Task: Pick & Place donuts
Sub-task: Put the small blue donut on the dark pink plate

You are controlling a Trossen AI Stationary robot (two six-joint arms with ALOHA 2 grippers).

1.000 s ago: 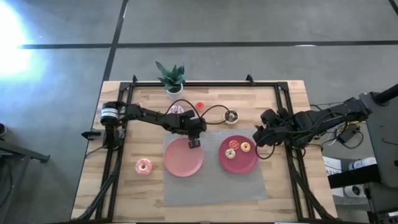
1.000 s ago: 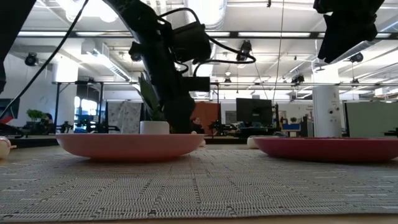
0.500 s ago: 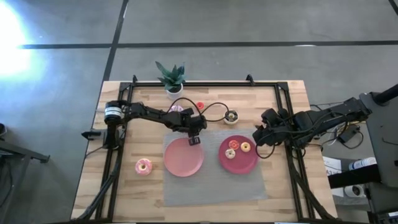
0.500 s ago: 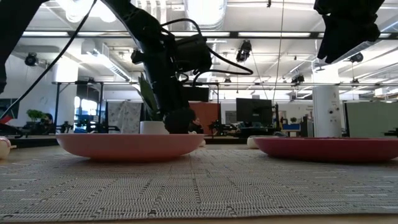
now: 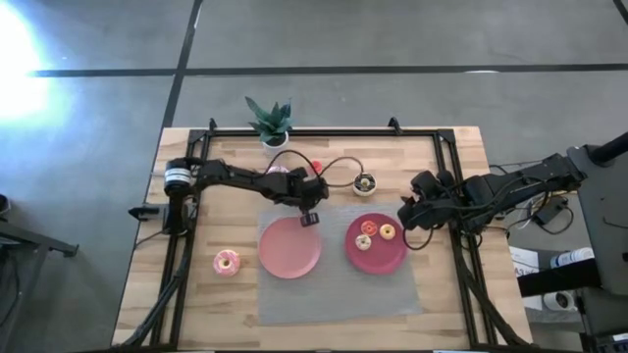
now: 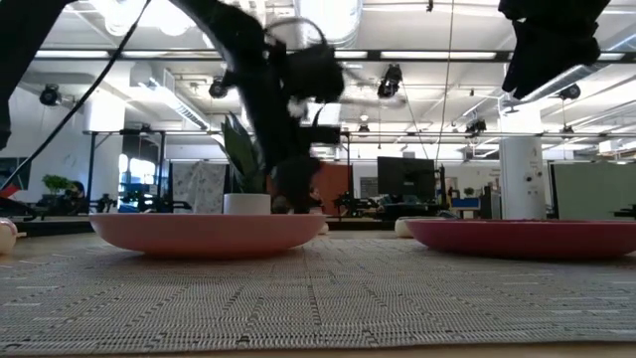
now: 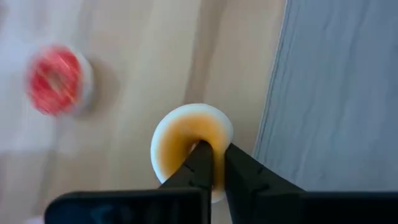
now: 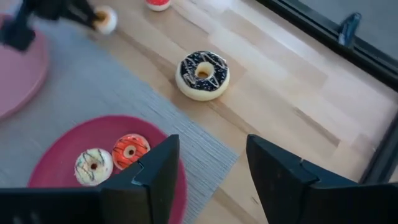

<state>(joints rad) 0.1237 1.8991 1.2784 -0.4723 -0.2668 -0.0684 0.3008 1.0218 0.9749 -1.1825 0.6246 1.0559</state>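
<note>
My left gripper (image 5: 311,215) is shut on a tiny yellow-orange donut (image 7: 181,134), over the bare wood just beyond the grey mat's far edge (image 7: 273,124). A small red donut (image 7: 56,78) lies on the wood close by. A chocolate sprinkled donut (image 8: 203,74) lies on the wood farther right. On the dark pink plate (image 8: 56,155) lie a white donut (image 8: 93,165) and an orange donut (image 8: 129,149). A pink donut (image 5: 227,262) lies on the wood at the near left. My right gripper (image 8: 208,180) hovers open beside the dark plate's right rim, nothing between its fingers. My left gripper pinches the tiny donut's ring wall (image 7: 219,138) between its two fingers, one fingertip (image 7: 200,154) at the hole and the other outside the ring. The fingers come from above, pointing down. Whether the donut still rests on the wood, I cannot tell.
A light pink plate (image 5: 289,250) sits on the mat (image 5: 334,294) left of the dark plate. A potted plant (image 5: 270,123) stands at the far edge. Another pink donut (image 5: 278,172) lies half hidden under the left arm. A black frame (image 5: 446,157) runs round the table.
My left gripper has barely moved, still just past the mat's far edge, and has taken hold of the tiny yellow-orange donut there.
</note>
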